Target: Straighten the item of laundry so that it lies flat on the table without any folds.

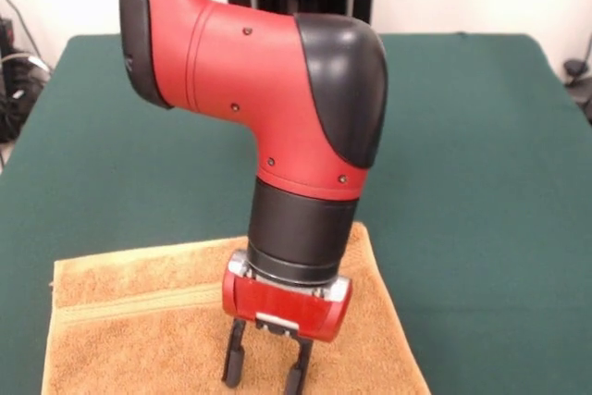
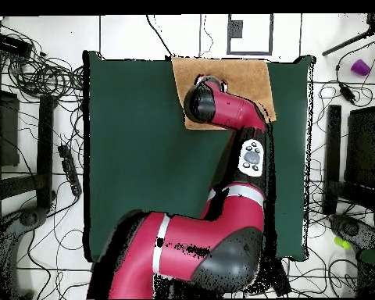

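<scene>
Front view: gripper (image 1: 265,372) hangs low over the towel (image 1: 139,321), its two black fingers (image 1: 234,358) spread apart with a clear gap between them, nothing pinched. Right fingertip runs off the bottom edge, so can't tell whether they touch the cloth. Above the fingers sits a red gripper body, then a black wrist cuff, then the big red arm (image 1: 250,80) bending up out of the picture top.

Towel is orange-tan terry, spread on the green table (image 1: 481,154) at the edge nearest this camera (bottom of picture). A flat woven band (image 1: 139,302) runs across it on the left part, near the far hem. What shows looks mostly flat; the arm covers the middle, and the near part is cut off.

Overhead view: towel (image 2: 245,74) lies at the table's (image 2: 136,141) top edge, right of centre, farthest from the robot base. Arm (image 2: 222,109) reaches across the table and covers the towel's lower left; gripper hidden under the wrist here. Cables (image 2: 42,74) litter the floor around the table.
</scene>
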`<state>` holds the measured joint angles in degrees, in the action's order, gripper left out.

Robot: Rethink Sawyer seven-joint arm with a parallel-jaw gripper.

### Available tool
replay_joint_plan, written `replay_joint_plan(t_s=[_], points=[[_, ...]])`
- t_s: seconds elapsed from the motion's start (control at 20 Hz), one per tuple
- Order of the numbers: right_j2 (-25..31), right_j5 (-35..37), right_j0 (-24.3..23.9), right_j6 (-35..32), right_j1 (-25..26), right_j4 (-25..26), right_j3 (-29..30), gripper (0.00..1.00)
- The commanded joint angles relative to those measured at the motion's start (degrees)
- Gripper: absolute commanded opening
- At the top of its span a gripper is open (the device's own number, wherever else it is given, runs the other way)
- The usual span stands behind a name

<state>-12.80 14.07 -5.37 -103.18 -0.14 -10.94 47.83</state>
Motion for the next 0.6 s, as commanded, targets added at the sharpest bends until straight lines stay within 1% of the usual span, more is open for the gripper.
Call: replay_joint_plan(t_s=[0.05, 0.15, 0.4, 0.6], points=[[-1.4, 0.2, 3.8, -16.3, 7.2, -5.3, -2.4, 1.0], [0.0, 0.7, 3.3, -14.6, 5.2, -4.7, 0.1, 1.0], [5.2, 0.5, 0.9, -10.1, -4.5, -1.7, 11.6, 1.0], [8.0, 1.0, -1.1, -7.2, -10.0, -0.3, 17.8, 1.0]])
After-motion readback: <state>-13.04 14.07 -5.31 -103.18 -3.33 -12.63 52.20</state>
